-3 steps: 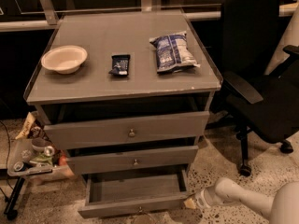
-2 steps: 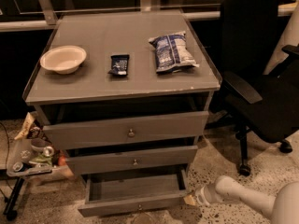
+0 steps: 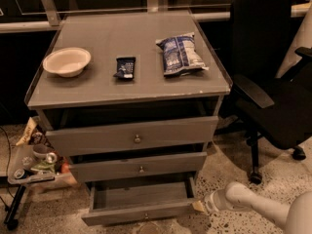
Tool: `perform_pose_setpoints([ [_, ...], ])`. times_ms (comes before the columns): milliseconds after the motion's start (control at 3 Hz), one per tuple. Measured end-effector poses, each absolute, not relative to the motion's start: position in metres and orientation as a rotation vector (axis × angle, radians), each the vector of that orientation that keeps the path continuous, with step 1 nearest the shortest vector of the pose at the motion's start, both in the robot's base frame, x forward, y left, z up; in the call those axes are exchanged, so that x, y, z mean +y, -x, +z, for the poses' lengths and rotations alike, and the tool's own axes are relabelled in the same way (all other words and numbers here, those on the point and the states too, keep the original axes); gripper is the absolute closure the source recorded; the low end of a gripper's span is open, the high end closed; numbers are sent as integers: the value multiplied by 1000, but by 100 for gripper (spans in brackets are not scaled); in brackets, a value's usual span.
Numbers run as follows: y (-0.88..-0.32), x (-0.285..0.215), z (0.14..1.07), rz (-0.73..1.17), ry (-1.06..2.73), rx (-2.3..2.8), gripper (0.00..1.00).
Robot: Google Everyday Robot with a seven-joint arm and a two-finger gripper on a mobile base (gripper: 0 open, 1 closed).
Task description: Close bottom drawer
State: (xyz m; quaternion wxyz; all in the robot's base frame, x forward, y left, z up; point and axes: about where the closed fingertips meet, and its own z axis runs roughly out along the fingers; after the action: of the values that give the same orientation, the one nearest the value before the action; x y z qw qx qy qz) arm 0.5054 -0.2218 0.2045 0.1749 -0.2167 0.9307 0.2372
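End effector (image 3: 200,206) is low, below the counter's front-right corner, at the right end of the bottom drawer's front. Touching or just beside, can't tell. Can't tell how open it is either, and nothing is visibly held.

Bottom drawer (image 3: 141,212) is pulled out, its front proud of the two above, and the grey tray shows no load. Judgement: rigid wood, light, should slide easily. No grasp needed, just a flat push on the front panel near the knob (image 3: 145,216). A push at the right end alone may rack it on the runners.

Room: bare floor in front. The office chair (image 3: 273,96) past the counter's right edge crowds the arm. A cluttered tray (image 3: 31,167) sits low past the left edge.

Middle drawer (image 3: 139,165) and top drawer (image 3: 134,135) are nearly in.

On the counter (image 3: 122,89), a bowl (image 3: 67,61), dark packet (image 3: 126,67) and chip bag (image 3: 180,53) are out of the way.
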Motion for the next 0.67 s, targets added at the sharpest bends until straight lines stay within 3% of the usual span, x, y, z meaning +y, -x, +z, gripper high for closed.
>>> perform_pose_setpoints([
  [667, -459, -225, 216, 716, 598, 2698, 100],
])
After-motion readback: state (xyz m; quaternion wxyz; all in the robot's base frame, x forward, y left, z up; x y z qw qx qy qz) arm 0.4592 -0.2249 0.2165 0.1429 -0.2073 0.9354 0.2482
